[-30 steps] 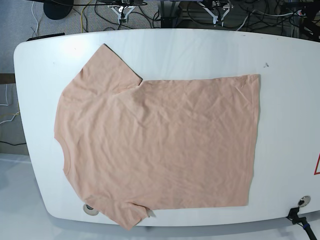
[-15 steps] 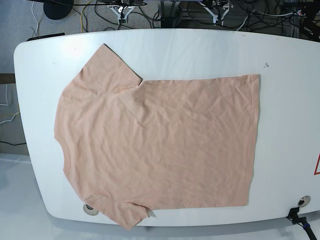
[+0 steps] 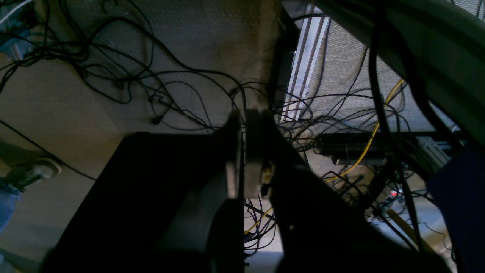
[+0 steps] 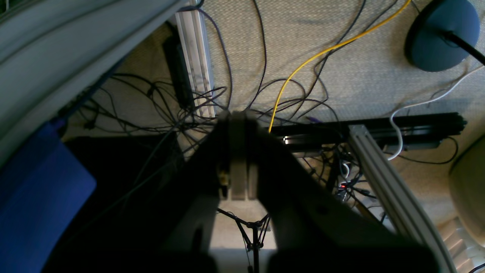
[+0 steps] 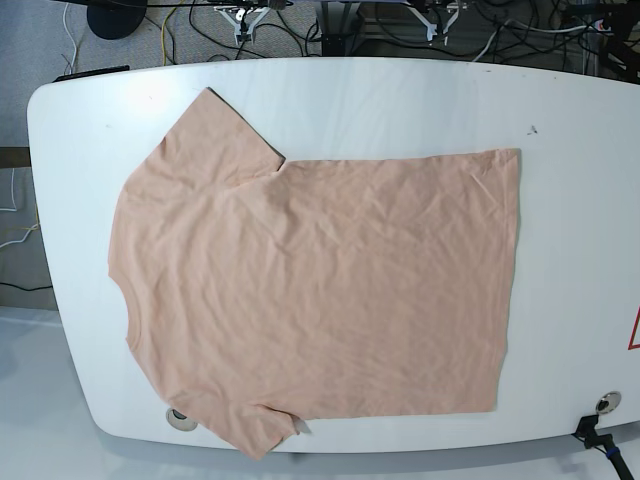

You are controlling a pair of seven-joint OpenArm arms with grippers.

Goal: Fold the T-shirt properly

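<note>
The left gripper has its jaws pressed together, with nothing between them. The right gripper is the same, jaws together and empty. Both wrist views look down on a carpet floor with many dark cables; one yellow cable crosses the upper right of the right wrist view, and one round dark base stands in its upper right corner.

In the base view both grippers sit at the very top edge of the frame, behind the far edge of the table, well apart from the shirt. Neither one touches it.

There is one shirt and one white table. The shirt lies flat, plain side up, in the middle and left of the frame. Its long axis runs left to right: the collar is at the left, the hem at the right. One sleeve points to the upper left; the other reaches the bottom edge of the table.
</note>
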